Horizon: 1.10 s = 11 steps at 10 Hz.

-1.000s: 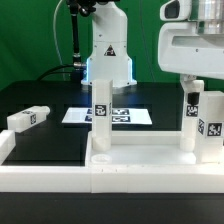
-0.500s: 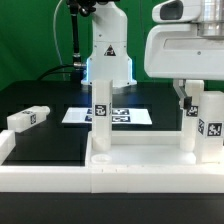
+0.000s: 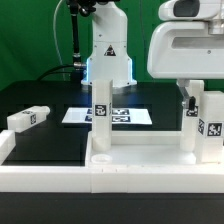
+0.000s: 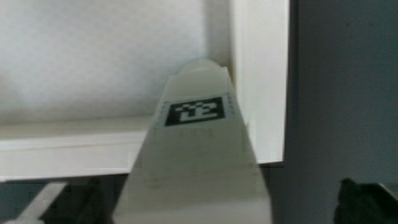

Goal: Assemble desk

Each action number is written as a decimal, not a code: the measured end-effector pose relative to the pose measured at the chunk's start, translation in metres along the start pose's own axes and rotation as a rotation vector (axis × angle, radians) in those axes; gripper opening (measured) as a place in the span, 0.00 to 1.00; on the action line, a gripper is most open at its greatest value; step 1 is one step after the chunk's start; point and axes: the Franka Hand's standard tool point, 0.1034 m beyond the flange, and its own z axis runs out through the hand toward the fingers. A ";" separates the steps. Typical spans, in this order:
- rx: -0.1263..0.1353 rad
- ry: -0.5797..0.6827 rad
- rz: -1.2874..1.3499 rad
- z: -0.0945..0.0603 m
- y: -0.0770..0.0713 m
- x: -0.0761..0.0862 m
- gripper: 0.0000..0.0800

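Observation:
The white rimmed tabletop panel (image 3: 140, 165) lies at the front with three legs (image 3: 100, 115) standing upright in it. One of these legs (image 3: 196, 125) stands at its corner on the exterior view's right, and its tagged top (image 4: 199, 112) shows in the wrist view. My gripper (image 3: 194, 100) (image 4: 205, 205) hangs over this leg, open. Its dark fingers (image 4: 365, 200) straddle the leg with gaps on both sides. A loose leg (image 3: 28, 119) lies on the black table at the exterior view's left.
The marker board (image 3: 125, 115) lies flat behind the tabletop panel. The robot base (image 3: 108, 50) stands at the back. A low white border rail (image 3: 45, 175) runs along the front at the exterior view's left.
The gripper has turned in place over the right-hand leg. Its jaws stay open. The parts have not moved.

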 end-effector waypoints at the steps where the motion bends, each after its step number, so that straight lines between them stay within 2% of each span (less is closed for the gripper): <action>1: -0.001 0.001 -0.046 0.000 0.000 0.000 0.81; 2: -0.001 0.001 -0.056 0.000 0.001 0.000 0.81; 4: -0.002 0.001 -0.053 0.001 0.001 0.000 0.49; 5: -0.002 0.001 -0.052 0.001 0.002 0.000 0.49; 6: -0.001 0.001 -0.041 0.001 0.002 0.000 0.36; 8: -0.001 0.001 -0.011 0.001 0.002 0.000 0.36; 11: -0.003 0.003 0.309 0.002 0.004 0.000 0.36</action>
